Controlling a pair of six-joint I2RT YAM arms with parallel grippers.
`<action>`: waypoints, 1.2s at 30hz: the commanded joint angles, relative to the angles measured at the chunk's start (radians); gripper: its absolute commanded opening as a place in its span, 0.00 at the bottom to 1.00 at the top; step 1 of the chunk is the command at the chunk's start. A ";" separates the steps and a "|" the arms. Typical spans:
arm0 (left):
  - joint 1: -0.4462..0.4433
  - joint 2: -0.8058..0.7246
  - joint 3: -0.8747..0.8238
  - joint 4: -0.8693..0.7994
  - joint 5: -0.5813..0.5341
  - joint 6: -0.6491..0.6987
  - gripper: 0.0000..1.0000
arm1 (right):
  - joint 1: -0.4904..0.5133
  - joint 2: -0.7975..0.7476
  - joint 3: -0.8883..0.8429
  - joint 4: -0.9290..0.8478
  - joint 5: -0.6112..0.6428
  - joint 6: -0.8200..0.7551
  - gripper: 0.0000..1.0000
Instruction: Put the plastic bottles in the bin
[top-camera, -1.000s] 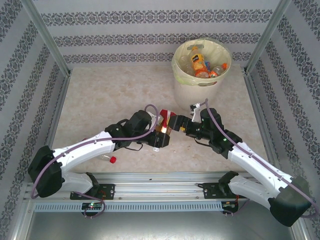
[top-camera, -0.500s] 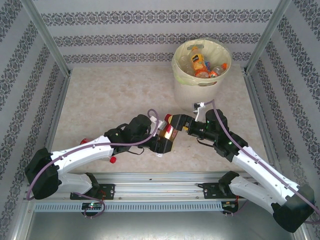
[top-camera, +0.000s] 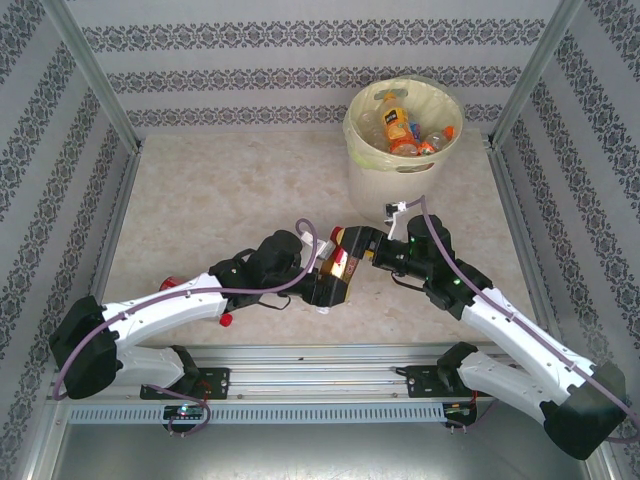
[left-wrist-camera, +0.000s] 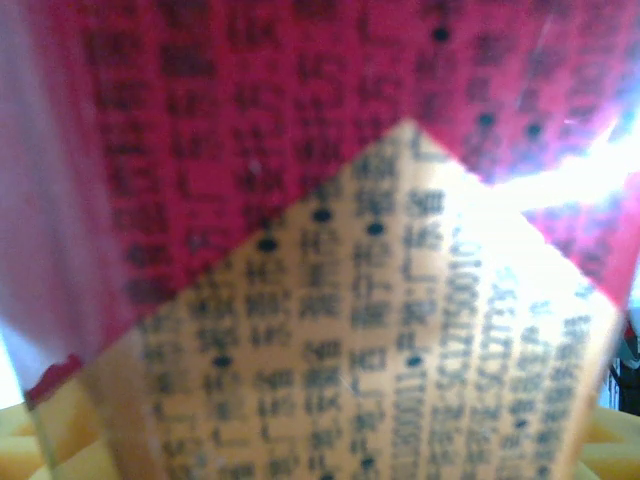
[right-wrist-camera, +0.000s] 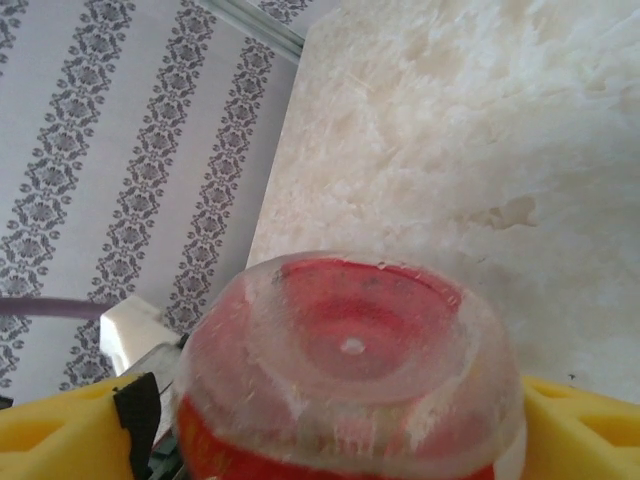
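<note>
Right pincer (top-camera: 360, 250) raised; bottle (top-camera: 338, 263) between it, left pincer (top-camera: 325, 280).

The bottle (right-wrist-camera: 350, 350) is clear glossy plastic; the tabletop (right-wrist-camera: 450, 130) matt and mottled.

Marbled tabletop (top-camera: 220, 200); damask-striped walls (top-camera: 300, 40); aluminium rail (top-camera: 320, 355) along near edge.

Red-labelled bottle (top-camera: 337, 262) near bin (top-camera: 375, 190) of bottles (top-camera: 405, 135)
</note>
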 joint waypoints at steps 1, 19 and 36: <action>-0.025 -0.033 0.002 0.040 -0.007 0.021 0.70 | 0.011 0.011 0.046 -0.016 0.042 -0.002 0.83; -0.044 -0.127 0.109 -0.160 -0.319 0.011 1.00 | -0.093 0.005 0.252 -0.186 0.054 -0.122 0.54; 0.023 -0.526 0.088 -0.853 -0.731 -0.272 1.00 | -0.437 0.346 0.996 -0.451 0.151 -0.524 0.54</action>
